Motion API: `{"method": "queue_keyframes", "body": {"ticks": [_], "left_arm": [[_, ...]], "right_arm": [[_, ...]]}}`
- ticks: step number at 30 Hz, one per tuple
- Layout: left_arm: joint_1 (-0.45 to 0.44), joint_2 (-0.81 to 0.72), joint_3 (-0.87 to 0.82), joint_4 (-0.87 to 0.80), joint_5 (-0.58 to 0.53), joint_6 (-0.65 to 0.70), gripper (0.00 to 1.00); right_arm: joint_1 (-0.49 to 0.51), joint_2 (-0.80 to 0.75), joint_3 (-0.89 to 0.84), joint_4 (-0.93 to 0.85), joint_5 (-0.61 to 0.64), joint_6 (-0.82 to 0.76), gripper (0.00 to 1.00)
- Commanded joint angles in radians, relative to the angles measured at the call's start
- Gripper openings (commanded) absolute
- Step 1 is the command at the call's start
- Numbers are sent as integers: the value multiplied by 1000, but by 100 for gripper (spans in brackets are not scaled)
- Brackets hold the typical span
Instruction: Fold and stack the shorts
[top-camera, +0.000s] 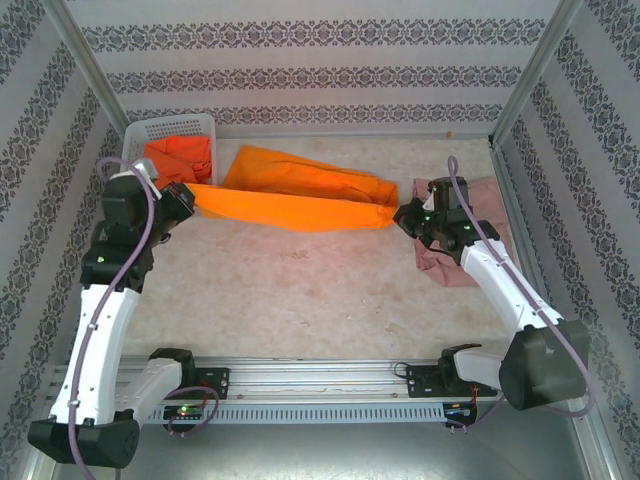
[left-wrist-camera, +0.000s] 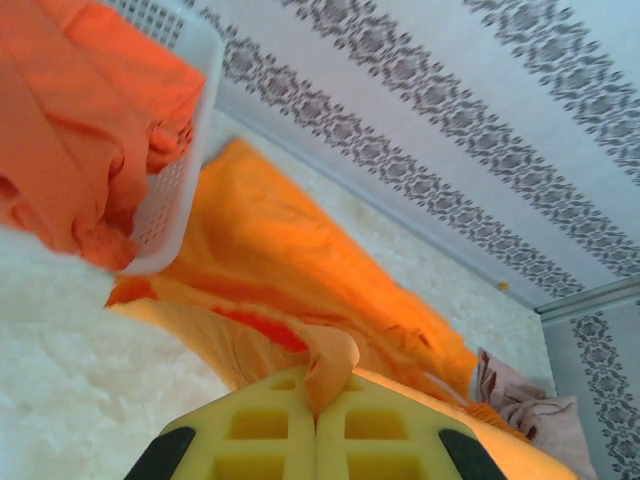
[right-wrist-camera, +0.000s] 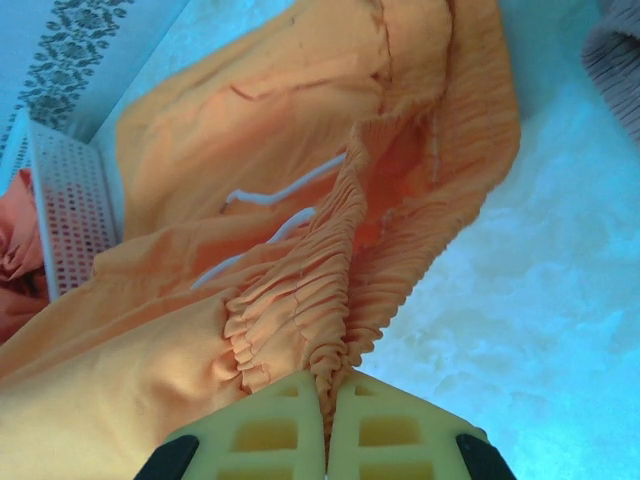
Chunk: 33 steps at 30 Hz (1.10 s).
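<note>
Orange cloth is nipped between the yellow pads of both grippers. The left gripper (left-wrist-camera: 316, 385) is closed tight on a folded edge of the orange shorts (top-camera: 290, 205). The right gripper (right-wrist-camera: 328, 385) is likewise clamped shut, on the gathered elastic waistband at the other end, where two white drawstrings show.

From above, the shorts run as a long band from the left gripper (top-camera: 183, 197) to the right gripper (top-camera: 405, 215), across the far half of the table (top-camera: 300, 290). A second layer of the same cloth lies spread just behind the band.

Beyond the right gripper, the pink shorts (top-camera: 495, 200) lie crumpled on the table by the right wall, partly under that arm.

Just behind the left gripper, the white basket (top-camera: 170, 127) sits in the far left corner. More orange cloth (top-camera: 180, 158) is heaped inside it, some drooping over its rim.
</note>
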Motion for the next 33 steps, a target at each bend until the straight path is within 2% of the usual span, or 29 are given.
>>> {"method": "queue_keyframes", "body": {"ticks": [1,7,13,22,33], "left_arm": [[11,-9,96,-110,-18,63,0],[2,-37,160,-134,17,25,0],[0,-25,158,-143,17,16,0],[0,84,31,-51,29,-1,0],[0,279,-2,99,-40,5,0]], "right_arm": [[-14,-55,24,-51,-33,-27,0],[-17,-111,54,-134,-40,-61,0],[-19,-98,107,-183,-7,-81,0],[-23,49,173,-170,1,-87,0],[-61,256,274,-117,-26,-89,0]]}}
